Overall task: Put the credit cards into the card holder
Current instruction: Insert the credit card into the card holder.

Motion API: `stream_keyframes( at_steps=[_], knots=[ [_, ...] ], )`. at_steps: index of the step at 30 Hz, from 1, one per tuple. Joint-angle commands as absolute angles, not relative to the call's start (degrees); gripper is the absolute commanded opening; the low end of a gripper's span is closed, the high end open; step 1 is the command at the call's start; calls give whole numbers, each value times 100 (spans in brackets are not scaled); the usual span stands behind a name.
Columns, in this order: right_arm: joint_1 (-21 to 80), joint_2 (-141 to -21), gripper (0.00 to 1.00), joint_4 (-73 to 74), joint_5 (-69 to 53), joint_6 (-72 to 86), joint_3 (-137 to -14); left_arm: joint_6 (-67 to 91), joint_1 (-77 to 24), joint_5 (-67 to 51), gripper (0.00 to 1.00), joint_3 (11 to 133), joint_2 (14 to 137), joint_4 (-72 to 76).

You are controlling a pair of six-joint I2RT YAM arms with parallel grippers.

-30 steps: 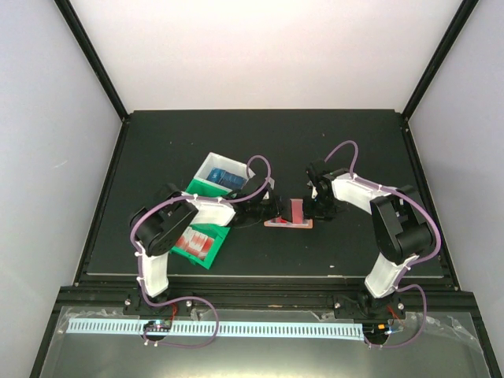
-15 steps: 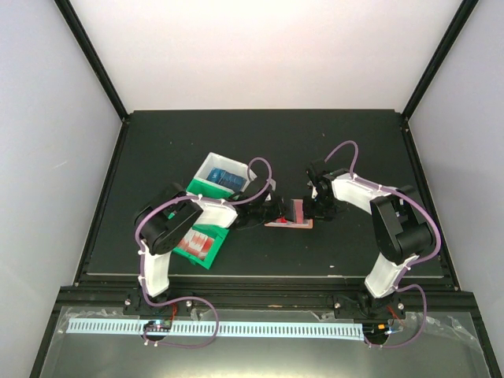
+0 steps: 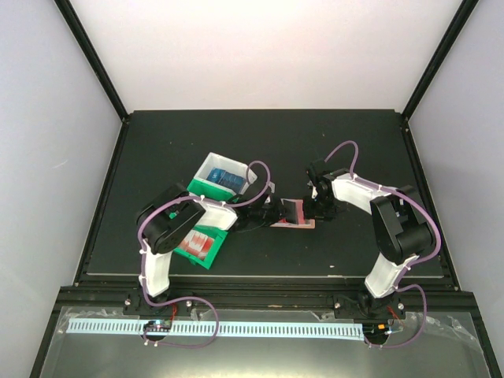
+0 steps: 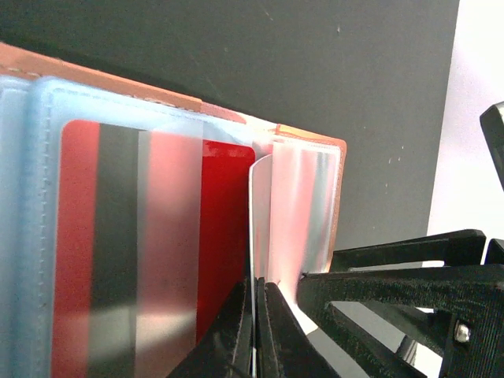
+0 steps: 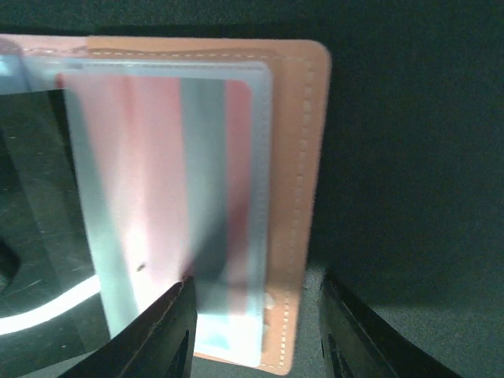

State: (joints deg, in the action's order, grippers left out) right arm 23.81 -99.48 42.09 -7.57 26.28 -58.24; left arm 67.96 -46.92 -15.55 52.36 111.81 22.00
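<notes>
The light card holder [image 5: 295,157] lies unfolded, a stiff dark credit card clamped in the pinched left gripper [image 4: 256,287], the holder's stiffer leather edge, likely the surer hold, inside the spread right gripper [image 5: 256,303], and a slick, rigid credit card [image 4: 224,220] pocketed just left of the left fingertips.

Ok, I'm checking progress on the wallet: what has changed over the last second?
The left gripper edged right to the card holder. The dark card it pinches now hides much of the red seen from above. The right gripper stayed put, and the holder itself slid slightly right.
</notes>
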Motion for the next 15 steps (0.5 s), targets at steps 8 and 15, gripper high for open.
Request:
stream_keyframes(
  at_steps=[8,15],
  knots=[
    [2417,-10134,45,3977,-795,2676,-5605,6303,-4872,-1752,6,5751,11569,1611],
    [2420,-10103,41,3765,-1130,2647,-5510,5946,-4896,-2092,12,6009,11673,1459]
  ],
)
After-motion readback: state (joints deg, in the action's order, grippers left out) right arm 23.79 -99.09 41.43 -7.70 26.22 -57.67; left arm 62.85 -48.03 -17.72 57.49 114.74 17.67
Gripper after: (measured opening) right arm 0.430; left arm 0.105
